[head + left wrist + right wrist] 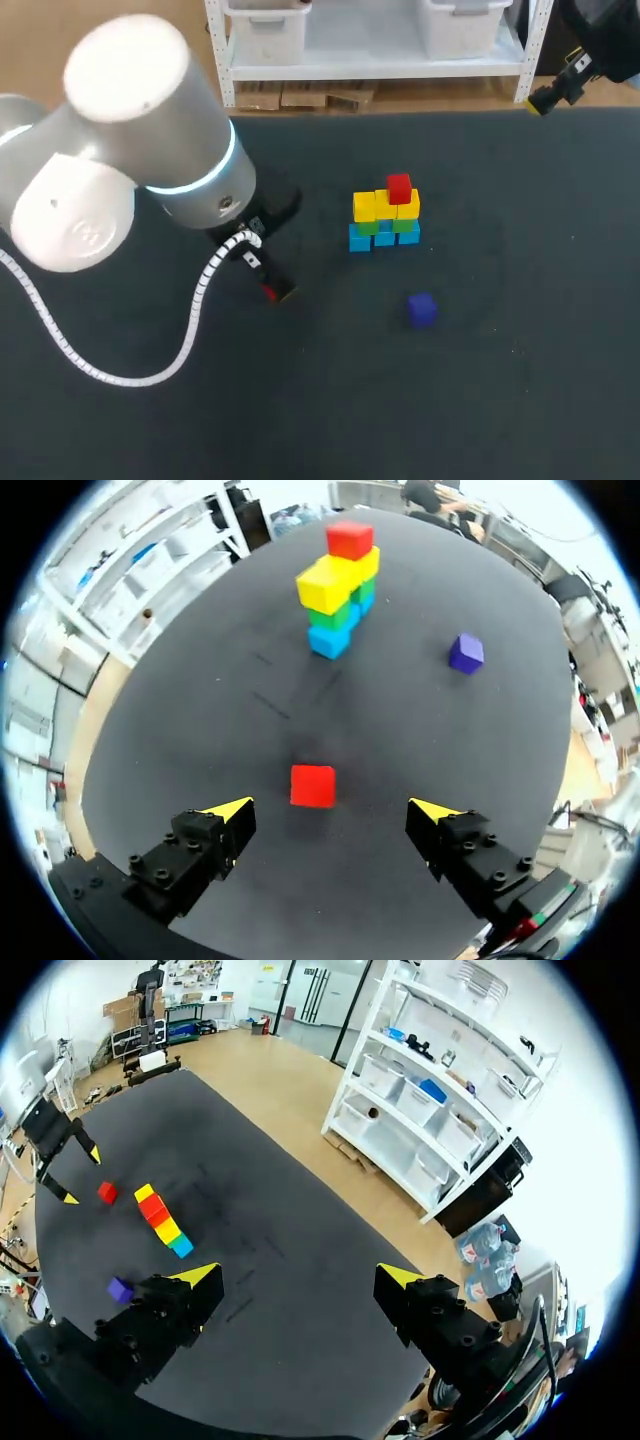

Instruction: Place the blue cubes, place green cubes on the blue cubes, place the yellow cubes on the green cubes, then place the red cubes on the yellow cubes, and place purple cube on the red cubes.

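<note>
The left gripper [331, 810] hangs with jaws wide open over the loose red cube [313, 785] on the counter [200, 740], well short of the cube stack [338, 600], and with the right gripper [298, 1273] likewise open far off, an off-centre pinch could skew the cube and later topple the yellow row [335, 575].

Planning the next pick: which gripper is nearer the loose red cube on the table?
Left. The left gripper is open right at the loose red cube, which lies just ahead of it. The right gripper is far off, near the table's far edge.
</note>
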